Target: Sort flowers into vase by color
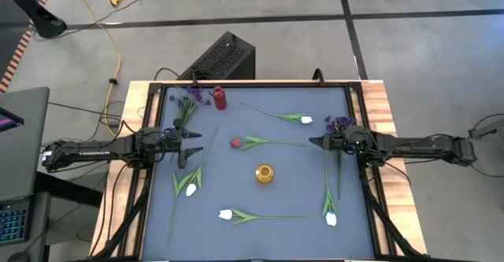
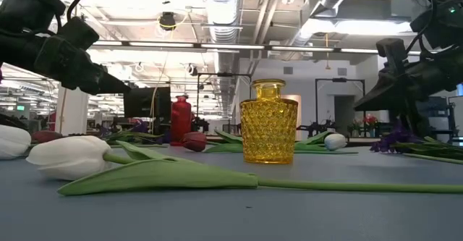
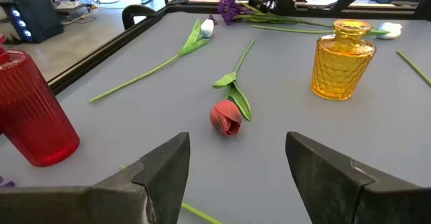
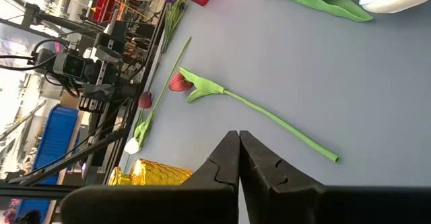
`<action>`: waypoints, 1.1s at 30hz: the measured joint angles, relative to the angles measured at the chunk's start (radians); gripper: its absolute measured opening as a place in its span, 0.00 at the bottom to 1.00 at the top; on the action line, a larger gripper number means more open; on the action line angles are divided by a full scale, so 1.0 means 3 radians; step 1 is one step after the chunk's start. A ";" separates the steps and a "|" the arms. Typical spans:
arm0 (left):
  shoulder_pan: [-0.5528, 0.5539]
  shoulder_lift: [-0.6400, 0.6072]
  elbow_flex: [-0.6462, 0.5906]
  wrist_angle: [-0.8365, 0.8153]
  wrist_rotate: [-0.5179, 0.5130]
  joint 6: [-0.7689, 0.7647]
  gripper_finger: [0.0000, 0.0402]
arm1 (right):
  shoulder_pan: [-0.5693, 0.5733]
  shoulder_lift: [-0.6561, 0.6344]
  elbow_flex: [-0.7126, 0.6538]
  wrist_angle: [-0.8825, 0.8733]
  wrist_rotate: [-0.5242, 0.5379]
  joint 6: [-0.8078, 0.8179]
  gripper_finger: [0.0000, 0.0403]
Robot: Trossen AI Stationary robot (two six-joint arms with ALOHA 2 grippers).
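Note:
A yellow glass vase (image 1: 265,173) stands upright near the mat's middle, and a red vase (image 1: 219,98) stands at the far left. Flowers lie flat on the mat. A dark red tulip (image 3: 225,117) lies near the centre. White tulips (image 1: 226,213) lie at the near side, and another (image 1: 306,119) at the far right. Purple sprigs lie at the far left (image 1: 187,101) and by the right edge (image 1: 340,123). My left gripper (image 3: 236,143) hovers open at the mat's left, the dark red tulip ahead of it. My right gripper (image 4: 239,138) hovers shut at the mat's right.
A black frame (image 1: 252,83) runs round the mat. Long green stems cross the mat, one (image 1: 327,175) under my right arm and one (image 1: 189,185) near my left gripper. A black box (image 1: 220,57) sits beyond the table's far edge.

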 joint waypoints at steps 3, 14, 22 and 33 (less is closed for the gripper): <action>0.0000 -0.0001 -0.0001 0.0000 -0.0001 0.0000 0.58 | 0.0001 0.0001 0.0000 0.0000 0.0001 0.0001 0.08; 0.0000 -0.0001 -0.0001 0.0005 -0.0012 0.0023 0.58 | 0.0000 0.0000 0.0000 0.0000 0.0001 0.0000 0.08; -0.0003 0.0000 0.0000 -0.0005 0.0154 -0.1112 0.58 | 0.0001 0.0000 -0.0001 0.0000 0.0001 0.0001 0.08; 0.0000 0.0000 0.0001 0.0057 -0.0371 -0.2705 0.58 | -0.0098 0.0001 -0.0001 0.0060 0.0362 -0.0226 0.08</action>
